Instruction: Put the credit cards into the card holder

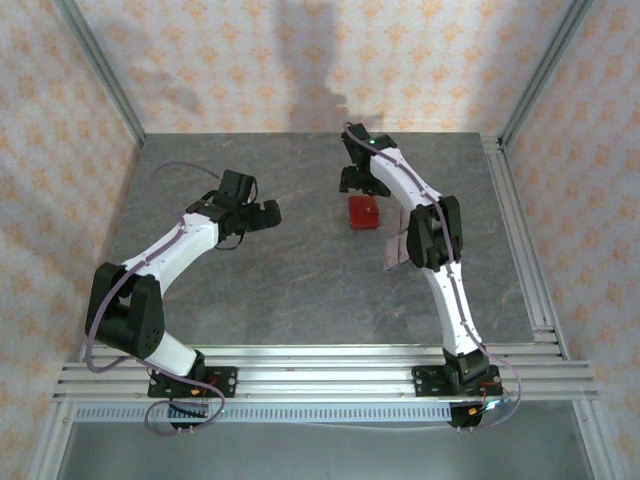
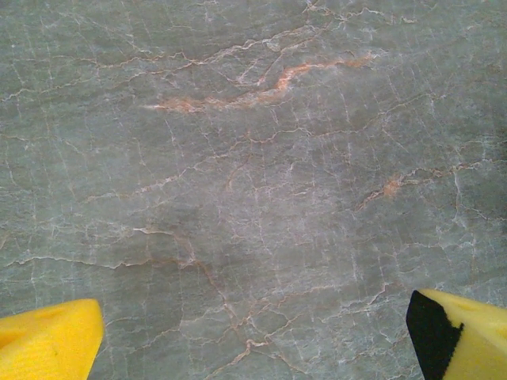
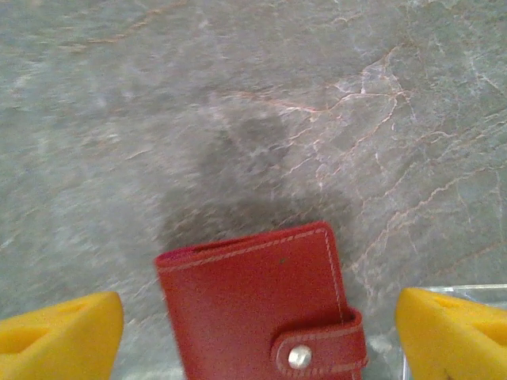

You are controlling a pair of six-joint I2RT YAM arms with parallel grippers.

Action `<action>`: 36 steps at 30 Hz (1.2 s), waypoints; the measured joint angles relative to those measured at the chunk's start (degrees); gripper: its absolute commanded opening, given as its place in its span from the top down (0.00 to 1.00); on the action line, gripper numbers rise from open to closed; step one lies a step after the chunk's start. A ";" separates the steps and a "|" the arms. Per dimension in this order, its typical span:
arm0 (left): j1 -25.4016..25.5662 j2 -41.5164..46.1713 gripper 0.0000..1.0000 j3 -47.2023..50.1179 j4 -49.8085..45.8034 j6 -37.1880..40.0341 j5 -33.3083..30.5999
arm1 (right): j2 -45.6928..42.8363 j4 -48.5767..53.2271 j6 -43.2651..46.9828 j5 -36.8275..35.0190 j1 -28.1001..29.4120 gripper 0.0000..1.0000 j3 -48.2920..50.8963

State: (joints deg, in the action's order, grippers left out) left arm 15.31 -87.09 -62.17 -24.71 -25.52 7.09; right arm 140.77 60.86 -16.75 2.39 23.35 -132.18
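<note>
Grey marble table (image 1: 300, 290), red card holder (image 3: 253, 301) between parted right fingers (image 3: 63, 336); left fingers (image 2: 47, 344) apart too.

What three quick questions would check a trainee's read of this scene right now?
1. True or false: the small red stitched wallet is folded shut, its snap tab fastened.
2. Fill in: the left gripper stands ___ above the grey marbled tabletop.
3. Which hangs over the wallet: A) left gripper, B) right gripper?
Key: 1 true; 2 open; 3 B.
</note>
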 measured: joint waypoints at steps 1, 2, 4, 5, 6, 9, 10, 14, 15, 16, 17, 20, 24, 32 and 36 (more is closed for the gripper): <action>0.00 0.00 0.00 0.00 0.00 0.02 0.00 | 0.90 0.42 0.02 0.44 -0.20 0.10 -0.28; 0.00 0.00 0.00 0.00 0.00 0.04 0.00 | 1.60 0.85 0.02 0.76 -0.28 0.10 -0.39; 0.00 0.00 0.00 0.00 0.00 0.04 0.00 | 2.80 1.44 0.00 1.81 -0.26 0.12 -0.39; 0.00 0.00 0.00 0.00 0.00 0.04 0.00 | 3.15 1.38 -0.17 2.60 -0.24 0.13 -0.33; 0.00 0.00 0.00 0.00 0.00 0.04 0.00 | 3.15 1.05 -0.22 3.19 -0.13 0.13 0.00; 0.00 0.00 0.00 0.00 0.00 0.04 0.00 | 2.60 0.17 -0.72 4.87 0.09 0.17 2.29; 0.00 0.00 0.00 0.00 0.00 0.04 0.00 | 2.40 -0.17 -0.92 5.31 0.13 0.18 3.52; 0.00 0.00 0.00 0.00 0.00 0.02 0.00 | -1.33 -3.04 -2.19 6.56 0.70 0.23 10.03; 0.00 0.00 0.00 0.00 0.00 0.02 0.02 | -2.38 -4.20 -2.27 6.19 1.07 0.24 12.26; 0.00 0.00 0.00 0.00 0.00 0.02 0.02 | -3.65 -5.97 -2.67 6.10 1.33 0.25 14.43; 0.00 0.00 0.00 0.00 0.00 0.02 0.02 | -5.22 -7.34 -3.26 6.86 1.68 0.26 17.14; 0.00 0.00 0.00 0.00 0.00 0.02 0.04 | -9.77 -10.95 -4.76 7.23 3.37 0.28 25.03; 0.00 0.04 0.00 0.00 0.00 0.00 0.04 | -15.82 -16.74 -7.30 7.65 6.69 0.29 35.39; 0.00 1.92 0.00 1.42 0.00 -0.20 0.24 | -23.45 -25.18 -13.49 7.41 15.50 0.24 47.91; 0.00 2.67 0.00 2.60 0.02 -0.55 0.55 | -24.48 -25.77 -15.85 8.13 20.76 0.01 48.63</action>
State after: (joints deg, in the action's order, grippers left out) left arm 15.31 -84.42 -59.57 -24.69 -26.06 7.64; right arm 116.29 35.09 -32.60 10.52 44.12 -83.55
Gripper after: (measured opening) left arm 0.998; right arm 0.876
